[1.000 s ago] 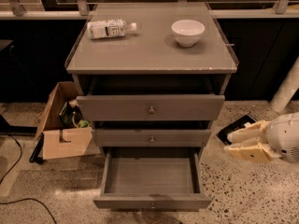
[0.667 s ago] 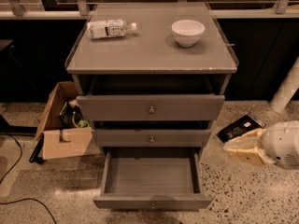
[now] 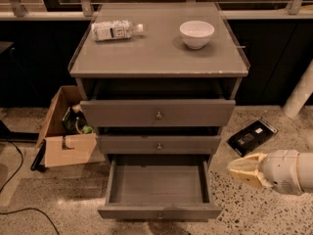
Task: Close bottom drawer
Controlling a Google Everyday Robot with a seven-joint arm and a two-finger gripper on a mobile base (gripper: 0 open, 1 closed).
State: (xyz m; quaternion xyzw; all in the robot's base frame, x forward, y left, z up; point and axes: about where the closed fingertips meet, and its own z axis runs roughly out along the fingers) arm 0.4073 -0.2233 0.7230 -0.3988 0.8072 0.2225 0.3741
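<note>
Bottom drawer (image 3: 159, 184) stands pulled out of the grey cabinet (image 3: 146, 53), with the gripper (image 3: 235, 169), fingers pressed together and empty, low beside its right, not touching.

the scene is dim and warm-toned, with light falling from above. the cabinet top (image 3: 156, 58) catches most of it and shows a faint sheen. the white bowl (image 3: 196, 33) in the upper middle is the brightest spot, with a small shadow at its foot. the background along both sides is almost black. deep shadow fills the gaps above each drawer front. the inside of the bottom drawer (image 3: 159, 185) is dull and darkest at the back. the gripper (image 3: 235, 169), at the lower right, stands out pale against the speckled floor (image 3: 254, 214).
</note>
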